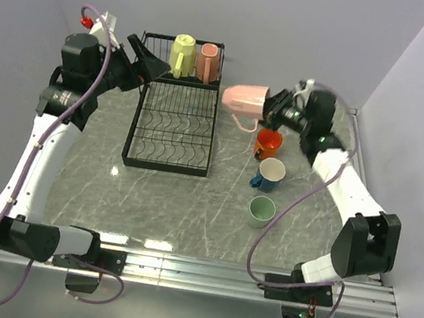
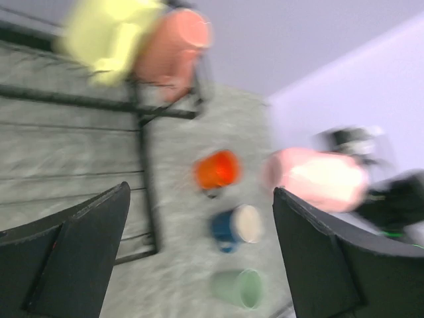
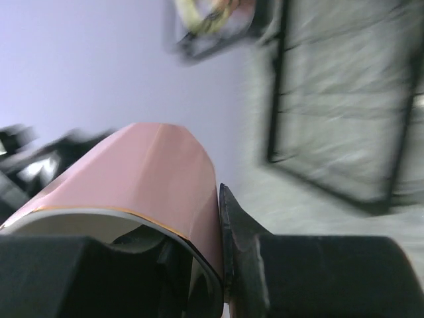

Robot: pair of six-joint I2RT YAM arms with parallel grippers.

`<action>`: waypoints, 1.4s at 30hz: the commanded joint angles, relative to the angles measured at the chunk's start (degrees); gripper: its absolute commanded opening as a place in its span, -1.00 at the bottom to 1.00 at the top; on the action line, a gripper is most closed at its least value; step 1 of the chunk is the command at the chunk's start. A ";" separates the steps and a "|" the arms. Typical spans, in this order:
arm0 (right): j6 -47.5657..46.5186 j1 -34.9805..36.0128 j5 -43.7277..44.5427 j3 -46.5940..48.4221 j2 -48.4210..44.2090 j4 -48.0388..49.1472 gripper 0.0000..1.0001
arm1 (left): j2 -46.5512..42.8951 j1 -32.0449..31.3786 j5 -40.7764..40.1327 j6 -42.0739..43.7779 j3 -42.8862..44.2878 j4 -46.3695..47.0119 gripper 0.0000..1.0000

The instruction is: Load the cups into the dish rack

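Observation:
The black wire dish rack point(image 1: 170, 132) stands at the back left. A pale yellow cup point(image 1: 182, 55) and a pink cup point(image 1: 208, 61) sit upside down in its upper basket. My right gripper point(image 1: 271, 109) is shut on the rim of a second pink cup point(image 1: 245, 99), held on its side in the air just right of the rack; it fills the right wrist view point(image 3: 142, 179). The orange cup point(image 1: 268, 143), the blue cup point(image 1: 270, 173) and the pale green cup point(image 1: 262, 211) stand on the table. My left gripper point(image 1: 148, 62) is open and empty above the rack's back left corner.
The grey marble table point(image 1: 189, 204) ends at a metal rail along the near edge. Lilac walls close in at the back and both sides. The left wrist view is blurred and shows the orange cup point(image 2: 217, 169), the blue cup point(image 2: 237, 226) and the green cup point(image 2: 240, 288).

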 commanded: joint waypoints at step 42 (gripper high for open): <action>37.79 17.63 -6.79 -7.39 5.42 53.14 -1.00 | 6.64 -18.34 25.08 -8.77 -11.13 34.85 -0.23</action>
